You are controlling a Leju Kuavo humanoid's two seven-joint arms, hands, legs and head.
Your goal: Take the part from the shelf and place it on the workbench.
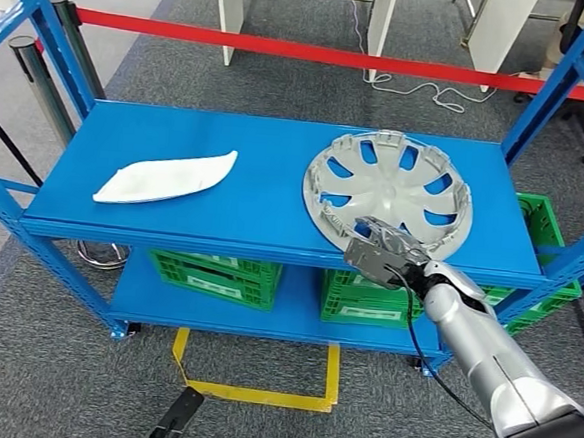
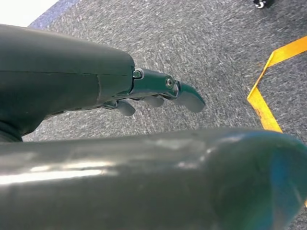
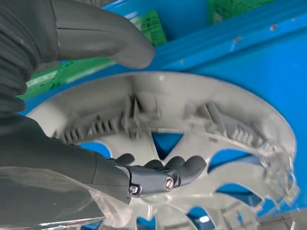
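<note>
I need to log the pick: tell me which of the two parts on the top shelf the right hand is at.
The round silver wheel cover on the shelf's right side; the right hand is at its near rim. The flat white part lies apart on the left.

Bare blue shelf top (image 1: 276,193) lay open between the white panel (image 1: 165,176) and the hubcap (image 1: 387,189), while blue uprights (image 1: 48,37) flanked both ends.

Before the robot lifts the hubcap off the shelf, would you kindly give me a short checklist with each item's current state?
1. Right hand at the hubcap near rim: ok.
2. Fingers over the hubcap, thumb outside the rim: ok.
3. Grip closed firmly: cannot tell.
4. Hubcap flat on the shelf: ok.
5. White part well apart from the hubcap: ok.
6. Left hand holds nothing, hanging over the floor: ok.
</note>
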